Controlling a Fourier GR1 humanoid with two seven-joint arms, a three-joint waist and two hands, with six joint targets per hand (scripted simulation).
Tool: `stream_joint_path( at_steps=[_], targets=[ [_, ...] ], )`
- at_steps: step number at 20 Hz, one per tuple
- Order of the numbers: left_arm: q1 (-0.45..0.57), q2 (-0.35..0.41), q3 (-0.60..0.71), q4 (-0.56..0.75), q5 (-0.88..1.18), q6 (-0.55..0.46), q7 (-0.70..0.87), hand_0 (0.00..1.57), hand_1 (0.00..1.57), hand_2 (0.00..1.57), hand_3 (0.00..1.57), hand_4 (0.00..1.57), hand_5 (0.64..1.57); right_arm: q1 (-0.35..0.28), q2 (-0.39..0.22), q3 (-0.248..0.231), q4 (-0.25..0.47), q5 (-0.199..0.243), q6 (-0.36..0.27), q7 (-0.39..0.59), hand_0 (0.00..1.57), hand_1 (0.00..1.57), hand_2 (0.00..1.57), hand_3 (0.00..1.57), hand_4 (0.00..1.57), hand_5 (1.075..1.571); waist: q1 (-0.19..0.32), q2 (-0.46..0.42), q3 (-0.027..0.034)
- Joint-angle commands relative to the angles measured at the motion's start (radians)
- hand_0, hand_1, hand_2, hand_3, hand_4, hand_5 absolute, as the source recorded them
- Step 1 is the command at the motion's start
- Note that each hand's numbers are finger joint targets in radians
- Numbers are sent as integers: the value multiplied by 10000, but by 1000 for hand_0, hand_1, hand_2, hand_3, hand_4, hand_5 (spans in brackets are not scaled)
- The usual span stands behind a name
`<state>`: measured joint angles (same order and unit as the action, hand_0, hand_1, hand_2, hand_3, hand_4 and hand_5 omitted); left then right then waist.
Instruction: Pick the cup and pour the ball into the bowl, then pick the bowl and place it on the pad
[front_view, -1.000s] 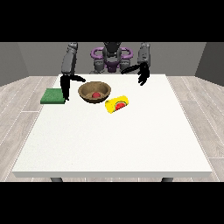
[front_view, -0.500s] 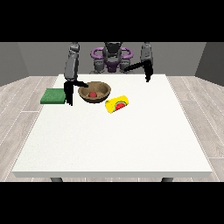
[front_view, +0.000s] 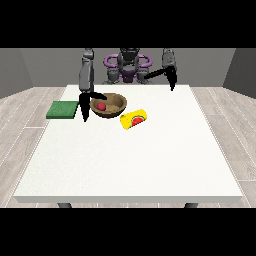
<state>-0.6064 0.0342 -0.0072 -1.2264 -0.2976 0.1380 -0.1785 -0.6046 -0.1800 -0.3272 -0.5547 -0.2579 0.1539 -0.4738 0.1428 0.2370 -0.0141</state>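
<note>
The pour is judged done: the red ball lies inside the bowl, and the yellow cup is left on its side on the table. The bowl is not yet on the green pad. The robot hand at the view's left is set at the bowl's rim, thumb over it, not yet pinching it; the robot hand at the view's right is held raised, its fingers unreadable.

I see brown bowl upright on table, red ball inside. Yellow cup on its side just right of bowl. Green pad flat, left of bowl.
</note>
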Motion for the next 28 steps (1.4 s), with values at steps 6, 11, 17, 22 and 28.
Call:
stream_joint_path(
  at_steps=[6,11,17,22,28],
  targets=[
    [-68,368,236,-280,336,-631,659,0,0,0,0,0,1564,-517,584,203,620,-28,-687,565,0,0,0,0,366,1547,124,-186,147],
    [267,371,142,-277,379,-710,17,0,0,0,0,0,1567,164,482,722,1248,924,-2365,1305,1571,1571,1571,1571,960,1556,593,32,132],
    [253,591,505,0,522,-727,180,0,0,0,0,0,1570,-649,-184,841,1157,1055,-2751,2929,1571,1571,1571,1571,1029,1550,308,-555,133],
    [562,904,1262,755,845,-511,-372,0,0,0,0,0,1570,-859,10,1272,588,1384,-3186,3326,1571,1571,1571,1571,1020,1552,-596,-817,139],
    [1352,1333,1593,1250,1068,-827,-926,0,0,0,0,0,1570,-1354,-895,1130,140,941,-2156,5457,1571,1571,1571,1571,1048,1553,-1117,-1668,135]
  ],
)
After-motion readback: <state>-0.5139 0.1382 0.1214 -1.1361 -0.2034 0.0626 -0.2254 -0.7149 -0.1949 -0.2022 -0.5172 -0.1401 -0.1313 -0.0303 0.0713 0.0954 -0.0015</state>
